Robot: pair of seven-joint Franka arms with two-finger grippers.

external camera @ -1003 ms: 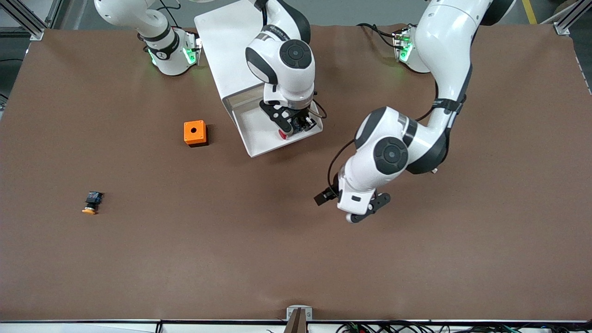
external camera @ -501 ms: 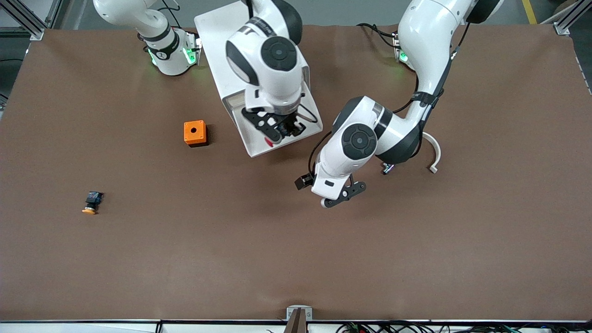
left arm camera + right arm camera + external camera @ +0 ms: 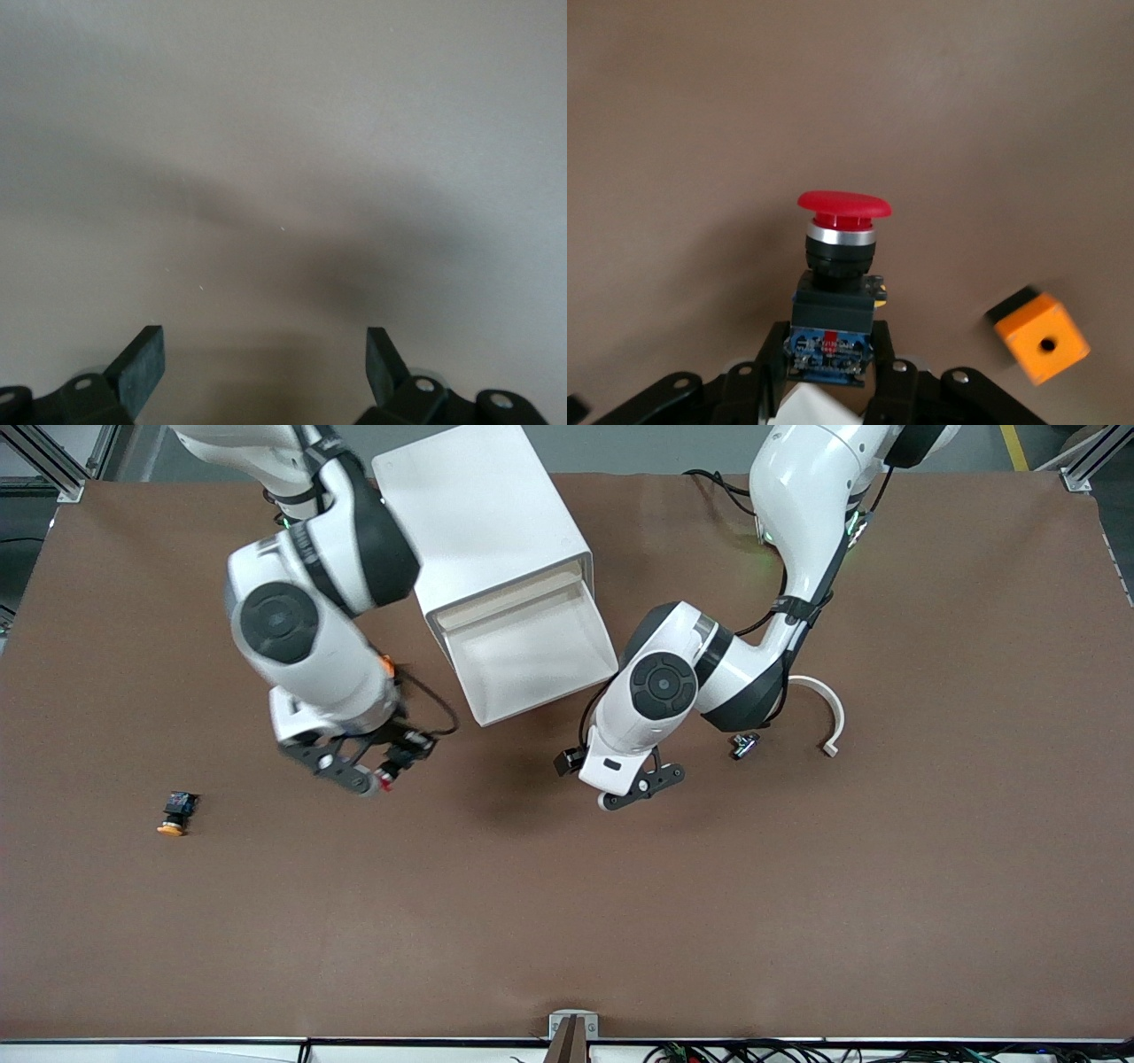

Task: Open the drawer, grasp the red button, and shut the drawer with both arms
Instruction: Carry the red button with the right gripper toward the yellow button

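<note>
Two grippers hang over the counter (image 3: 797, 921): right gripper (image 3: 383, 772) clamps the button (image 3: 834, 266); left gripper (image 3: 640, 787), jaws wide and empty, is near the open drawer (image 3: 532, 657).

Brown surface (image 3: 797, 921) fills the frame. On it: a white cabinet (image 3: 483, 531) at upper centre with its drawer (image 3: 532, 660) pulled open; a yellow-capped button (image 3: 176, 813) at lower left; a white curved piece (image 3: 823, 689) and a small black part (image 3: 744, 744) at centre right.
</note>
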